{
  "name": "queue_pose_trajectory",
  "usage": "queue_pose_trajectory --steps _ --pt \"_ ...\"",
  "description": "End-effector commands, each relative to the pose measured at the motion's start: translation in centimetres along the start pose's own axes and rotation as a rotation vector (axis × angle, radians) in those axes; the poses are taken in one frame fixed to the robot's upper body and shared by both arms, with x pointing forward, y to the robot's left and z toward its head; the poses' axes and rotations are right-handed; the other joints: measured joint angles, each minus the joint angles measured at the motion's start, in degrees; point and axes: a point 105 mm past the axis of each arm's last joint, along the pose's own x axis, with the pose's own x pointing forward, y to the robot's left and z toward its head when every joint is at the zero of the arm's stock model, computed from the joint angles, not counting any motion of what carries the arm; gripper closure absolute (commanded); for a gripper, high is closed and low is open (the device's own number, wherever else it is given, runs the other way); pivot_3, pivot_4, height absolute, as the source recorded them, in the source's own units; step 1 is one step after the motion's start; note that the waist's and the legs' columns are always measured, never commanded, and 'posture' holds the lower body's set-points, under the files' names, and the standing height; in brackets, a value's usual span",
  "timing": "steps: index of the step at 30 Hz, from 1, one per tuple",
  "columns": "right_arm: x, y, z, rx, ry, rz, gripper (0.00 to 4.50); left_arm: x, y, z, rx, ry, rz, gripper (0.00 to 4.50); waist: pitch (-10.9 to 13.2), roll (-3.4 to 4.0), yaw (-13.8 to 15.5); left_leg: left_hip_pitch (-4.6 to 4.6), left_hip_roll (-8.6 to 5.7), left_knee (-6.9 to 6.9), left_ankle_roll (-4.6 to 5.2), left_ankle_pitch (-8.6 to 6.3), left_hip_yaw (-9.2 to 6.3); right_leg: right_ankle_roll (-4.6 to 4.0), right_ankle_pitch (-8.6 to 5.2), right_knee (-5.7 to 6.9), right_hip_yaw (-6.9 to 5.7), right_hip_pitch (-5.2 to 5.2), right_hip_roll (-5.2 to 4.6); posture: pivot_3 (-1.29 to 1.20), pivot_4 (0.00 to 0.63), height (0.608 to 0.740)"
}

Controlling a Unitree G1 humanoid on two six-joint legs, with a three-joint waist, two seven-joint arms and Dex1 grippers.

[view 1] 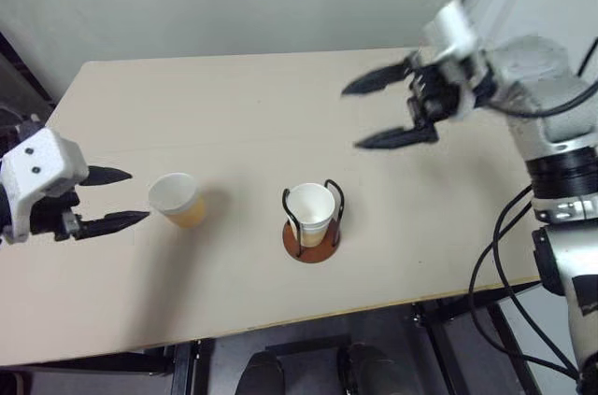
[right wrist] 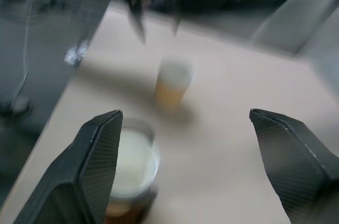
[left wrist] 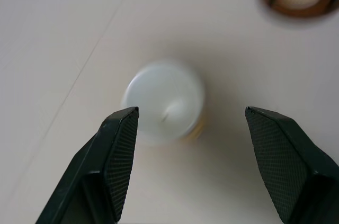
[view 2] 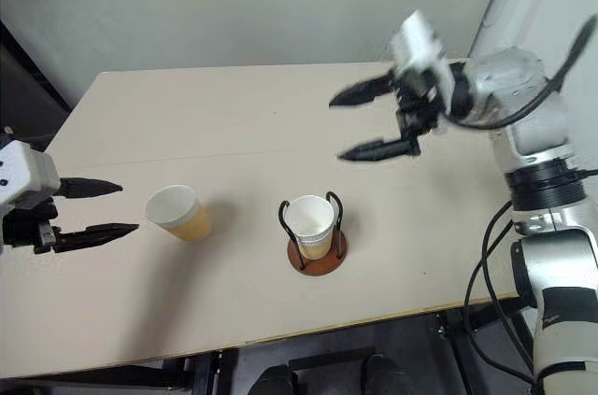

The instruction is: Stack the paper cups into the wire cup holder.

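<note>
Cup (view 1: 177, 199) stood upright on table (view 1: 234, 115) just ahead of my left gripper (view 1: 114, 197), jaws released, holder (view 1: 313, 219) with one cup beyond; right gripper (view 1: 383, 112) spread empty, farther off.
</note>
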Motion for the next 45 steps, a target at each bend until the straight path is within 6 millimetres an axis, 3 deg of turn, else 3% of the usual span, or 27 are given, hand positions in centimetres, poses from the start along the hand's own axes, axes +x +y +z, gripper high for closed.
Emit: queue_pose_trajectory --steps 1,6,11,15,20,22,28,32,36,38,45 --pt "1.2 1.5 1.3 -0.028 -0.074 0.017 0.45 1.4 0.6 0.0 0.093 0.026 -0.021 1.06 -0.05 -0.08 0.03 0.02 0.02 0.02 -0.03 -0.07 -0.08 -0.01 0.0 0.0 0.1 0.02 0.18 0.0 0.15 0.74" --pt "2.1 2.7 1.9 -0.009 -0.126 0.023 0.45 4.3 -0.9 -0.3 0.15 0.042 -0.157 1.06 -0.04 -0.08 0.13 -0.06 0.05 0.02 -0.04 -0.13 -0.15 -0.02 0.07 0.03 0.17 -0.23 0.27 0.0 0.15 0.74" --pt "2.1 2.0 2.1 0.013 -0.144 -0.048 0.45 6.0 -1.1 -1.5 0.191 0.101 -0.183 1.06 -0.05 -0.1 0.08 -0.06 0.05 0.03 0.08 -0.25 -0.18 -0.01 0.1 0.02 0.2 -0.33 0.3 0.0 0.15 0.74" --pt "1.7 2.3 2.5 0.01 -0.154 -0.063 0.43 7.0 -0.9 -1.9 0.202 0.113 -0.186 1.98 -0.05 -0.1 0.09 -0.07 0.05 0.03 0.13 -0.27 -0.19 0.0 0.13 0.02 0.2 -0.4 0.3 0.0 0.15 0.74" --pt "1.2 3.0 2.2 0.013 -0.127 -0.041 0.43 7.0 -1.4 -0.9 0.199 0.063 -0.226 3.91 -0.06 -0.11 0.1 -0.1 0.05 0.04 0.22 -0.32 -0.17 0.09 0.18 0.01 0.21 -0.4 0.33 0.0 0.15 0.74" --pt "1.0 3.5 2.0 0.013 -0.112 -0.018 0.43 6.8 -1.5 -0.4 0.202 0.041 -0.24 4.46 -0.05 -0.1 0.1 -0.11 0.04 0.06 0.25 -0.34 -0.17 0.2 0.24 0.01 0.21 -0.4 0.34 0.0 0.15 0.74" --pt "-2.3 6.3 2.0 0.037 -0.055 0.045 0.43 4.5 -1.2 6.3 0.248 -0.22 -0.319 4.46 -0.08 -0.15 0.85 -0.31 0.02 0.19 0.27 -0.34 -0.17 0.35 0.32 0.0 0.22 -0.41 0.4 0.0 0.15 0.74" --pt "-5.4 6.8 1.9 0.073 -0.009 -0.049 0.43 2.7 -0.8 12.2 0.377 -0.425 -0.384 4.46 -0.09 -0.17 1.4 -0.37 -0.11 0.41 0.24 -0.33 -0.05 0.38 0.29 -0.06 0.34 -0.29 0.53 0.0 0.15 0.74" --pt "-7.2 7.7 1.8 0.091 0.056 -0.111 0.43 2.5 -2.2 17.1 0.545 -0.572 -0.532 4.46 -0.09 -0.16 1.32 -0.32 -0.27 0.75 0.47 -0.45 0.04 0.55 0.29 -0.14 0.44 -0.05 0.5 0.0 0.15 0.74" --pt "-7.3 7.8 1.9 0.091 0.059 -0.131 0.43 3.0 -3.0 18.0 0.586 -0.59 -0.596 4.46 -0.07 -0.14 1.19 -0.35 -0.34 1.01 0.64 -0.52 0.04 0.67 0.3 -0.18 0.53 0.07 0.47 0.0 0.15 0.74" --pt "-6.0 8.7 2.3 0.099 0.031 -0.116 0.43 5.9 -5.5 17.9 0.705 -0.53 -0.774 4.46 -0.03 -0.03 0.56 -0.38 -0.5 1.11 0.94 -0.49 0.3 1.66 0.85 -0.82 0.53 0.14 0.51 0.0 0.15 0.74"
